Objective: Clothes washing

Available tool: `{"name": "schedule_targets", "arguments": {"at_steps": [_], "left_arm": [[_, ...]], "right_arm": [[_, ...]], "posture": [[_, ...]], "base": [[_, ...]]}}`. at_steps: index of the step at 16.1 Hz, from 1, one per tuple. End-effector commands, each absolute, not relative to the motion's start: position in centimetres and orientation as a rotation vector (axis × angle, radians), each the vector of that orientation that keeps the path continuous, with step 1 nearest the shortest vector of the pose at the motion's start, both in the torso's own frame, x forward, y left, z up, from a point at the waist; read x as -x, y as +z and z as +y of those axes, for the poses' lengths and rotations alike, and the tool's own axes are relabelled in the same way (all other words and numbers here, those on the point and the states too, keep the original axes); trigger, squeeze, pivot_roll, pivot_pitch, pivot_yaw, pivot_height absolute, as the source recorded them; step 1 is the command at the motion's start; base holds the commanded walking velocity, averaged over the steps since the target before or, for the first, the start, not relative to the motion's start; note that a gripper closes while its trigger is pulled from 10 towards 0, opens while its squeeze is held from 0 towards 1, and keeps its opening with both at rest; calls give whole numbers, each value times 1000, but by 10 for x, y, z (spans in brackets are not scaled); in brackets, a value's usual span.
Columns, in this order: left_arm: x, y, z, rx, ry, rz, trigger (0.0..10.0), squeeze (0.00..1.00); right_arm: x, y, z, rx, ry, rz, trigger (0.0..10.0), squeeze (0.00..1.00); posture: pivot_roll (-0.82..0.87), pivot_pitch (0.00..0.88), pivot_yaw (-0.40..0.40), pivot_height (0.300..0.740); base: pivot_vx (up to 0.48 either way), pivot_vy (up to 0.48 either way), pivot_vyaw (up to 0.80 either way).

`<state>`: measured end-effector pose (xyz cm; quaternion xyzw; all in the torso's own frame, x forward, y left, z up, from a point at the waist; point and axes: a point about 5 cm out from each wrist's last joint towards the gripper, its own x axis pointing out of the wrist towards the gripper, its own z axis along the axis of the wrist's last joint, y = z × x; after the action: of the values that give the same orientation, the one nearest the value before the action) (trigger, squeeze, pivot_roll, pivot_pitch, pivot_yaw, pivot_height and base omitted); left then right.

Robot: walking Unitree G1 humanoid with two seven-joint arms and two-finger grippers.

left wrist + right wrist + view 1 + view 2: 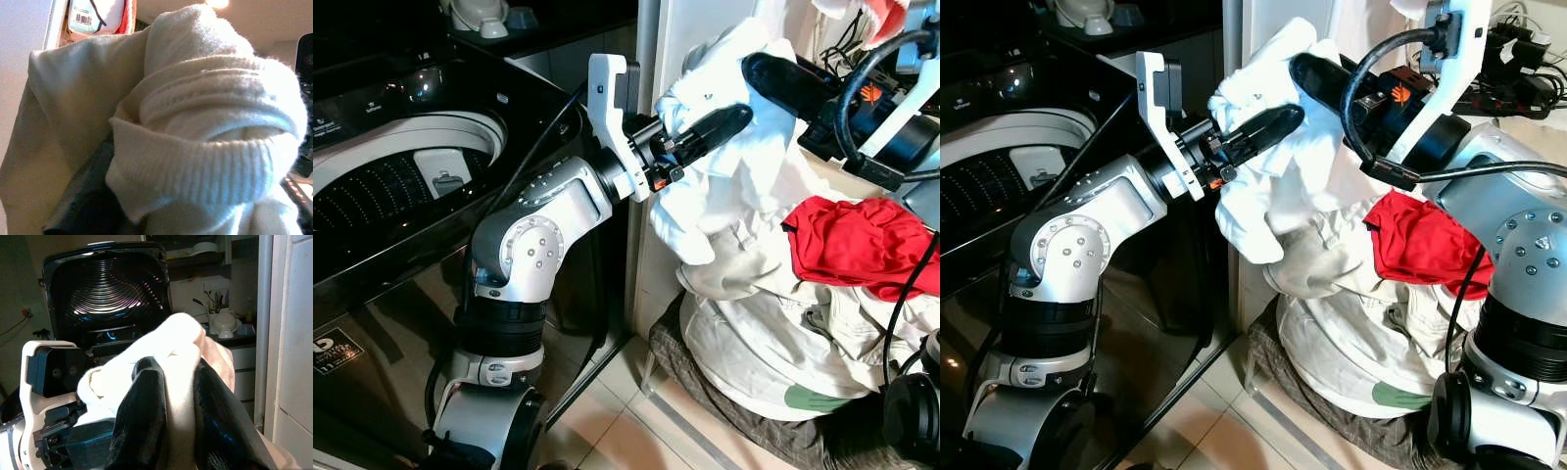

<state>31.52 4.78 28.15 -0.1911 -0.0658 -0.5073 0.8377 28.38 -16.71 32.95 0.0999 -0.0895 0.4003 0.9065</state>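
A white knit garment (724,166) hangs lifted above a heap of laundry, held from both sides. My left gripper (720,122) reaches across from the washer side and is shut on its upper folds; the left wrist view has the ribbed cuff (210,166) pressed close and a dark finger (90,208) beneath it. My right gripper (1317,73) comes in from the upper right, and its two black fingers (142,416) are shut with white cloth pinched between them. The top-loading washing machine's open drum (391,186) lies to the left, its lid (115,289) raised.
Below the lifted garment, cream clothes (764,333) and a red garment (862,240) are piled in a brown basket (724,401) on the tiled floor. A white wall panel (690,29) stands between washer and basket. Cables (1518,83) trail at the upper right.
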Motion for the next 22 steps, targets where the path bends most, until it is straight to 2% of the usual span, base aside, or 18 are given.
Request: {"name": "schedule_targets", "arguments": {"at_steps": [1,3,9,10,11,12,13,14,15,16,17,18,19,20,21,22], "left_arm": [[-320,279,56,352,-1017,-163,0,0],[-324,283,60,405,-975,-179,0,0],[-331,285,67,404,-919,-198,0,0],[-335,286,70,394,-887,-197,0,0],[-341,285,76,378,-833,-195,0,0],[-347,286,83,358,-778,-202,0,0],[-349,286,85,355,-771,-205,0,0],[-355,290,94,291,-720,-226,0,0],[-366,299,108,213,-648,-256,0,0],[-382,321,133,74,-502,-319,0,0],[-386,330,143,22,-445,-344,0,0],[-394,371,175,-250,-203,-456,0,0],[-388,412,200,-426,-16,-565,0,0],[-384,427,207,-492,51,-603,0,0],[-380,450,216,-638,141,-624,0,0],[-391,435,217,-686,117,-505,0,0]], "right_arm": [[-278,337,-164,-194,860,-230,0,0],[-278,336,-163,-195,857,-228,0,0],[-279,334,-163,-185,835,-227,118,0],[-280,334,-163,-173,818,-228,7608,0],[-281,332,-163,-158,804,-229,10000,0],[-282,331,-162,-157,804,-227,10000,620],[-282,330,-162,-159,806,-227,10000,620],[-283,330,-162,-172,810,-222,10000,1000],[-283,329,-162,-167,805,-217,10000,1000],[-285,327,-162,-125,773,-201,10000,992],[-286,326,-162,-113,763,-194,10000,0],[-286,323,-159,-86,765,-186,10000,0],[-286,321,-156,-79,768,-188,10000,0],[-286,320,-155,-79,768,-189,10000,0],[-284,317,-152,-75,767,-185,10000,0],[-284,313,-150,-65,767,-170,10000,0]], "posture": [[-85,0,1,740],[-84,0,5,740],[-83,0,13,740],[-77,0,15,740],[-77,0,16,740],[-76,0,18,740],[-75,0,20,740],[-74,0,19,740],[-71,0,20,740],[-70,0,21,740],[-70,0,21,740],[-69,0,22,740],[-66,0,33,740],[-67,0,40,740],[-65,0,47,740],[-65,0,49,740]], "base": [[0,0,0],[0,0,0],[0,0,0],[0,0,0],[0,0,0],[0,0,0],[0,0,0],[0,0,0],[0,0,0],[0,0,0],[0,0,0],[0,0,0],[0,0,0],[0,0,0],[0,0,0],[0,0,0]]}}
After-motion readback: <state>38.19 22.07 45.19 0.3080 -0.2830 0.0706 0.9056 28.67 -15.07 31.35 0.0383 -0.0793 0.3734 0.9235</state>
